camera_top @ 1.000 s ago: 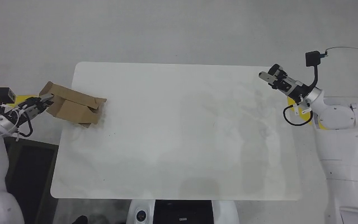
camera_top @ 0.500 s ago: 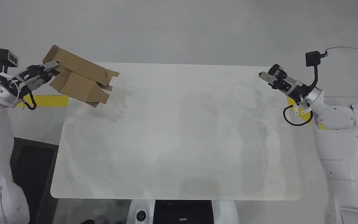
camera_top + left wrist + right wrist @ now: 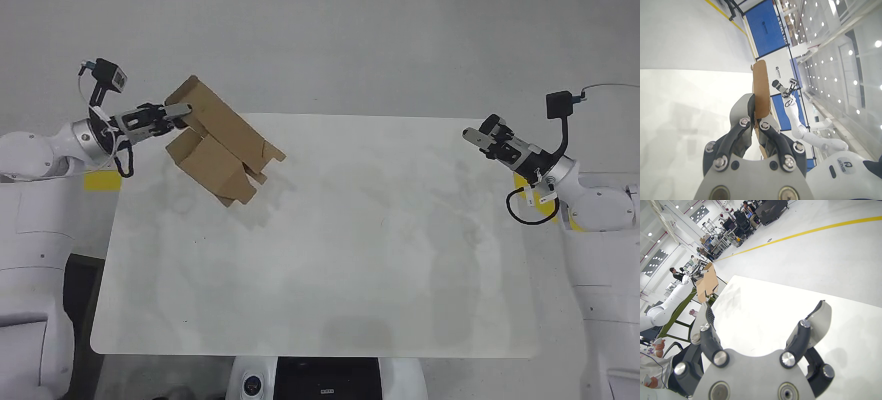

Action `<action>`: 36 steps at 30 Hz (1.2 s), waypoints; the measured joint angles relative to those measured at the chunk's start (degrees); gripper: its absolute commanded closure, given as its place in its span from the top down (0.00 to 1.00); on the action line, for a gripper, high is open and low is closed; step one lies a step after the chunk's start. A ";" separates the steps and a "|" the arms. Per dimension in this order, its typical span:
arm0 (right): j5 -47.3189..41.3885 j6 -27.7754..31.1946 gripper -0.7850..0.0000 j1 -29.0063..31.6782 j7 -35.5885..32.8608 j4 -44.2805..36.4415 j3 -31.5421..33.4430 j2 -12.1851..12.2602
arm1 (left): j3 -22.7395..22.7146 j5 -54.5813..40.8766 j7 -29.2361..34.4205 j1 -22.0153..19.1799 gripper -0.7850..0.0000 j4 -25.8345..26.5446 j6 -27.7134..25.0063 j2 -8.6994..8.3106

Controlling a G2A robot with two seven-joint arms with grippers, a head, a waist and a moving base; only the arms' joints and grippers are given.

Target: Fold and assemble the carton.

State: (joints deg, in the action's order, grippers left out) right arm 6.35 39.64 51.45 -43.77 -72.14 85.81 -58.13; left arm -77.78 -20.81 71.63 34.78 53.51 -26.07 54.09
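A white table (image 3: pixel 330 250) spreads out in front of me, its top pale and faintly smudged. The brown cardboard carton (image 3: pixel 220 150) hangs tilted over the table's far left corner, still mostly flat. One end pokes out past the far edge and the loose flaps trail toward the middle of the table. A second ago it lay on the table's left edge. Half a second ago it was raised off beyond that corner, and since then it has swung inward over the tabletop and turned to a steeper slant. My left gripper (image 3: pixel 178 113) holds it by its outer end, over the table's far edge. From my left wrist the carton (image 3: pixel 761 89) appears edge-on as a thin brown panel, with my left gripper (image 3: pixel 755 117) pinching it between both fingers. My left arm has moved up and across with it, from low at the left side toward the far side. My right gripper (image 3: pixel 478 136) hovers near the table's far right edge, well apart from the carton, in the same place as before. From my right wrist its fingers are spread wide around nothing (image 3: pixel 763 306), with the bare table (image 3: pixel 772 298) beneath. The carton (image 3: pixel 708 283) shows far off at the opposite corner, lifted above the table's surface.
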 measured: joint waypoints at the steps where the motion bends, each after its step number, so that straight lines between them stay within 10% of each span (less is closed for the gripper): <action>1: 0.00 0.00 1.00 0.00 0.00 0.00 0.00 0.00 | 1.04 0.01 0.17 -0.31 0.00 0.26 -0.16 0.27; 16: -3.74 0.61 1.00 1.06 -5.68 -0.33 -1.90 0.31 | 14.59 3.11 2.24 -3.98 0.00 5.26 -4.37 2.40; 24: -15.69 2.43 1.00 -4.09 -18.40 3.90 -11.84 -0.89 | 21.08 5.21 1.39 -5.33 0.00 8.80 -5.21 1.77; 36: -24.23 4.38 1.00 -10.40 -16.50 6.57 -30.17 -3.11 | 29.30 -1.99 2.80 -7.17 0.00 14.74 -3.80 1.29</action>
State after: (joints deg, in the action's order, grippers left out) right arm -17.88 44.02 41.05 -60.28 -65.57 55.64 -61.24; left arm -48.48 -22.79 74.43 27.61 68.25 -29.86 55.38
